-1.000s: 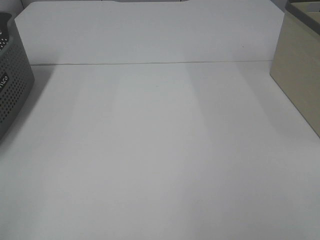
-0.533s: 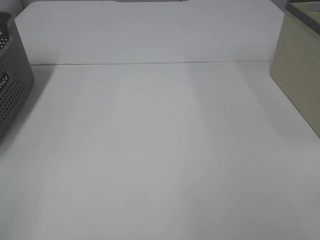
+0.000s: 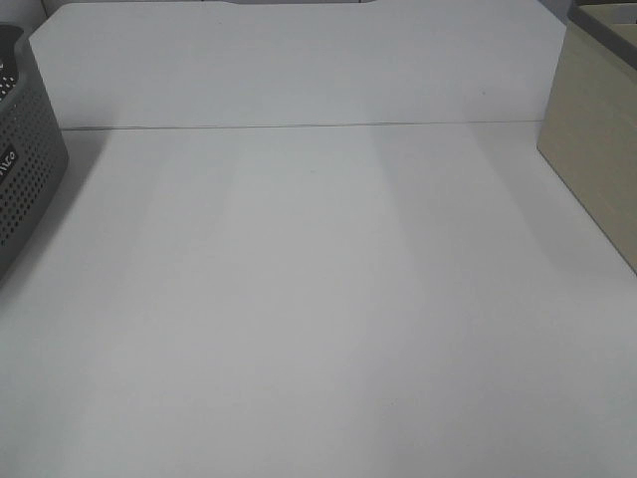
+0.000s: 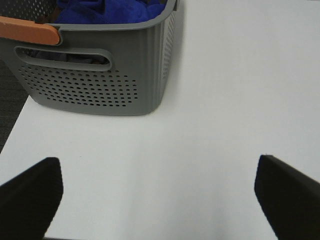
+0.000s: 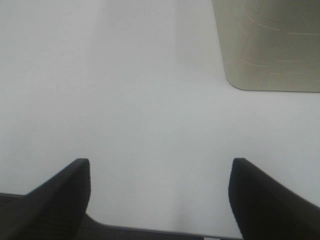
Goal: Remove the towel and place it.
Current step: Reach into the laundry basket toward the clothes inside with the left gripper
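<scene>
towel bunched in the grey basket; left pincer and right pincer released, empty.

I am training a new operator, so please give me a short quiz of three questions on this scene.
1. True or false: the left jaws grip the towel.
2. What holds the towel? A) the grey basket B) the beige box C) the right jaws
3. How do the left and right jaws stand?
Key: 1 false; 2 A; 3 both open, holding nothing.
</scene>
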